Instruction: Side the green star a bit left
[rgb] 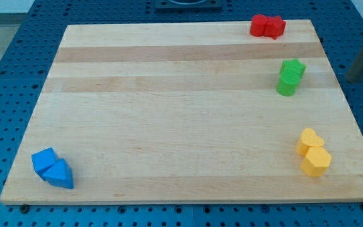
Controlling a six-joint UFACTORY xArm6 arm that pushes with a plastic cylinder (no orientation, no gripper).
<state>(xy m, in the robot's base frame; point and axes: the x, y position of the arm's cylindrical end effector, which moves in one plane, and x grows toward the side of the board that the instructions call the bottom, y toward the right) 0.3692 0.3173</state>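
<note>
There are no jaws on this arm to be spread or pressed together; it ends in a plain dark rod, and my tip (350,79) shows blurred at the view's right edge, just off the table (169,126) over the blue perforated base (17,69). It stands to the right of the green pair and well apart from them, touching nothing. Two green blocks sit close together near the right side of the table: the upper one looks like the green star (293,68), the lower a green cylinder-like block (287,85), touching or nearly touching it. That starting side makes sense, I judge, since a leftward shove has to come from the star's right. The risk is the lower green block being dragged along if contact lands low. Elsewhere, two red blocks (268,26) huddle at the top right, two yellow blocks (313,152) at the lower right, and two blue blocks (52,168) at the lower left, all far from the path.
</note>
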